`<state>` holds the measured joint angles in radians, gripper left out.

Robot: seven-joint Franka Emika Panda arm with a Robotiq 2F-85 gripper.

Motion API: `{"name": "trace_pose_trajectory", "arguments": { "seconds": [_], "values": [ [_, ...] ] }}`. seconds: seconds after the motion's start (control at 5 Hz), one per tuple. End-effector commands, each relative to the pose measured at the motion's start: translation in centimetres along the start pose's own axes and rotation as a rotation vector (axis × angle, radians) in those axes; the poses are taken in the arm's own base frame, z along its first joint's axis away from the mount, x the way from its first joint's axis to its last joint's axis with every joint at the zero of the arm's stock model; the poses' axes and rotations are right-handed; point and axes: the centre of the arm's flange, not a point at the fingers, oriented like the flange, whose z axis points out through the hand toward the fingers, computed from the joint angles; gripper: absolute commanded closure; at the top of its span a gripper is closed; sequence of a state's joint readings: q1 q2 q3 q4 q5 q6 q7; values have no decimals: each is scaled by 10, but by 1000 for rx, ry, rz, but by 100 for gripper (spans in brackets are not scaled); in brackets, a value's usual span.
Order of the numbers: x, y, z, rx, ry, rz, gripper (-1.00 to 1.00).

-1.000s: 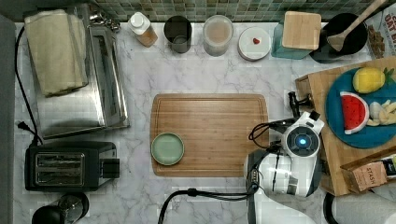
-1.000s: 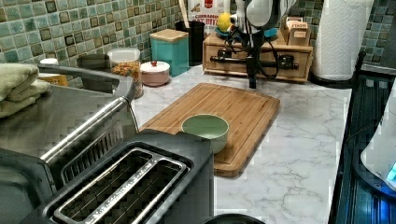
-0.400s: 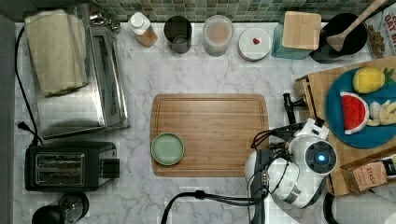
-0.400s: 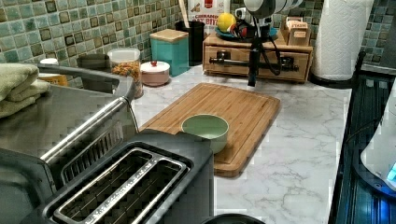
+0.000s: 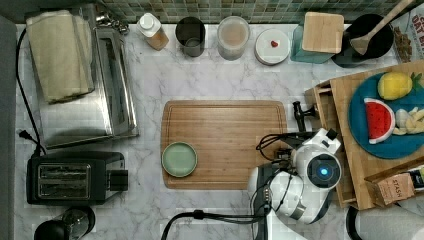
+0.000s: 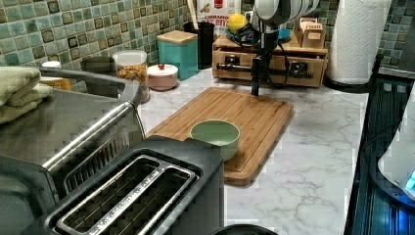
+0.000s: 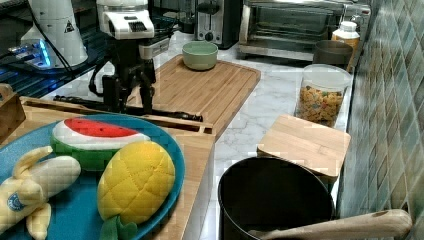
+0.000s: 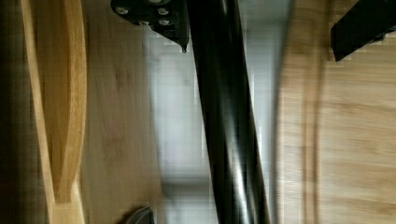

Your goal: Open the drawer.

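The gripper points down at the drawer's black bar handle, one finger on each side of the bar; the wrist view shows the fingers apart, with a gap on at least one side of the handle. The drawer sits under the wooden stand that carries the blue fruit plate, at the top view's right, pulled slightly out toward the cutting board. A green bowl rests on the board.
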<state>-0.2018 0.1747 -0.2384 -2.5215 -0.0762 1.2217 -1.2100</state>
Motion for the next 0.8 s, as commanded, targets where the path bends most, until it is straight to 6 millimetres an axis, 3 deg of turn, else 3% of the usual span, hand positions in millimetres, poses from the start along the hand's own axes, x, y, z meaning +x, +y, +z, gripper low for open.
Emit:
{"name": "trace_pose_trajectory", "arguments": {
  "seconds": [0.2,0.4,0.8],
  "values": [
    [-3,-213,-45,68,-90,-306,-100],
    [-12,-231,-58,63,-27,-333,-100],
    [-11,-231,-58,63,-27,-332,-100]
  ]
}}
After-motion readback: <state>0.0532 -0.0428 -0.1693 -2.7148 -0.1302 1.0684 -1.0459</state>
